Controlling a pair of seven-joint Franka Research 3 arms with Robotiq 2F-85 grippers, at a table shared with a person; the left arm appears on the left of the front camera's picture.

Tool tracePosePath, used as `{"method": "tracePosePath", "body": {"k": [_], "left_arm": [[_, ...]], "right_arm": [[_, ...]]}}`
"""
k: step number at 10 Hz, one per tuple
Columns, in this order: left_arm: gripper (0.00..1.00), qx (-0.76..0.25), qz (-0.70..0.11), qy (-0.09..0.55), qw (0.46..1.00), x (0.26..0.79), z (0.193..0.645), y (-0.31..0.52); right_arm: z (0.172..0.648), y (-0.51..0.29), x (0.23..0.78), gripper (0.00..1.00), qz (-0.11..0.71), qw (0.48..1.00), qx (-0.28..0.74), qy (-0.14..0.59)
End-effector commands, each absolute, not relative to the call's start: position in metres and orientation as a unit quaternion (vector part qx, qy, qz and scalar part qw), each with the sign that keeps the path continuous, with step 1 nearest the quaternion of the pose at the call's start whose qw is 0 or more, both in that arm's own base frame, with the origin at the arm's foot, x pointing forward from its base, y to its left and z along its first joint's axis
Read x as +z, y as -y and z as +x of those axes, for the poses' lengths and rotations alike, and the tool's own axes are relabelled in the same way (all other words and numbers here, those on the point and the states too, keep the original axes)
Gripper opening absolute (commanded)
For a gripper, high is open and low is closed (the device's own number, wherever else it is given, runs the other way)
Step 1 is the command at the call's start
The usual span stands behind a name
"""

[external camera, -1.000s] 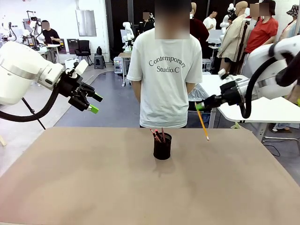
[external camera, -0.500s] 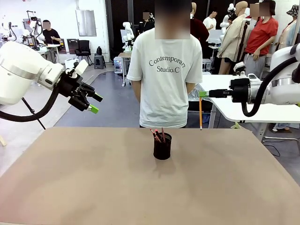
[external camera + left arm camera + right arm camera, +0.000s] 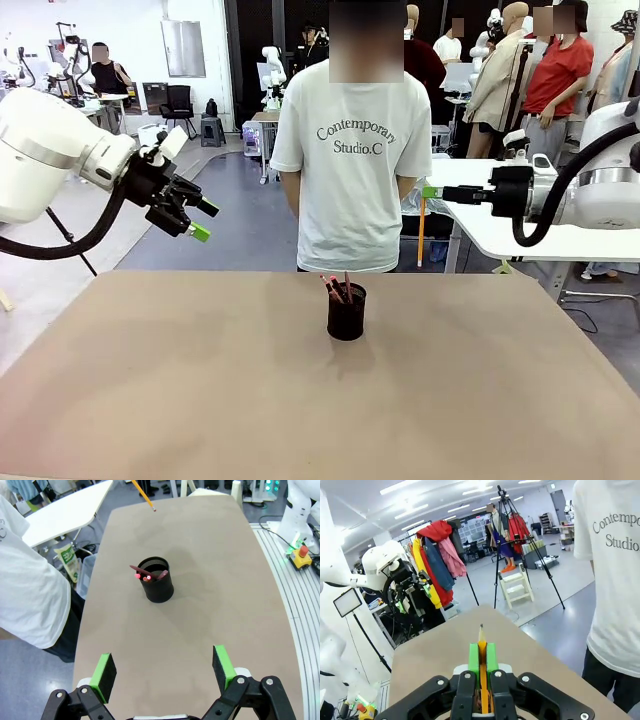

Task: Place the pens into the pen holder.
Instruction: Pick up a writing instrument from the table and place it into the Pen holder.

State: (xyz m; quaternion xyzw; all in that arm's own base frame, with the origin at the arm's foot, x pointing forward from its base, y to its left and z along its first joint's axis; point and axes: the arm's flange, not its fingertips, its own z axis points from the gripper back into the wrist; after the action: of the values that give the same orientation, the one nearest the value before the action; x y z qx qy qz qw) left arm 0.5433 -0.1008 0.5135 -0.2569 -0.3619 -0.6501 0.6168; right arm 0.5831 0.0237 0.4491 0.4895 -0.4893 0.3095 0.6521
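Note:
The black mesh pen holder [image 3: 346, 314] stands mid-table with at least three pens [image 3: 334, 289] leaning in it, reddish or dark, some with pink-red ends. High to its right, my right gripper [image 3: 430, 192] is shut on the top of the yellow-orange pencil [image 3: 421, 232], which hangs eraser end down beyond the table's far edge. In the right wrist view the pencil [image 3: 482, 666] lies pinched between the green pads. My left gripper [image 3: 205, 221] hovers open and empty at the far left. Its wrist view shows its fingers [image 3: 105, 670] spread wide, the pen holder [image 3: 159, 589] and pens [image 3: 148, 574] ahead, and the pencil [image 3: 143, 495] at the top.
A person in a white T-shirt [image 3: 352, 150] stands at the far table edge, right behind the holder. A white table [image 3: 520, 230] lies behind my right arm. The brown tabletop [image 3: 200, 380] is bare around the holder.
My right gripper has risen and shifted slightly left, and its wrist has levelled out. The pencil has swung from a slant to hanging straight down. The left arm has stayed still.

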Motion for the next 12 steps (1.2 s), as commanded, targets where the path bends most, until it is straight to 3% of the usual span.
{"method": "tracePosePath", "body": {"k": [1,8,12], "left_arm": [[1.0,-0.649,-0.256,0.356,0.622,0.516,0.541,0.1],[1.0,-0.649,-0.256,0.356,0.622,0.516,0.541,0.1],[1.0,-0.649,-0.256,0.356,0.622,0.516,0.541,0.1]], "right_arm": [[0.583,-0.025,0.45,0.0,0.491,0.651,0.31,0.489],[0.583,-0.025,0.448,0.0,0.49,0.652,0.31,0.488],[0.596,-0.082,0.44,0.0,0.524,0.57,0.368,0.515]]}}
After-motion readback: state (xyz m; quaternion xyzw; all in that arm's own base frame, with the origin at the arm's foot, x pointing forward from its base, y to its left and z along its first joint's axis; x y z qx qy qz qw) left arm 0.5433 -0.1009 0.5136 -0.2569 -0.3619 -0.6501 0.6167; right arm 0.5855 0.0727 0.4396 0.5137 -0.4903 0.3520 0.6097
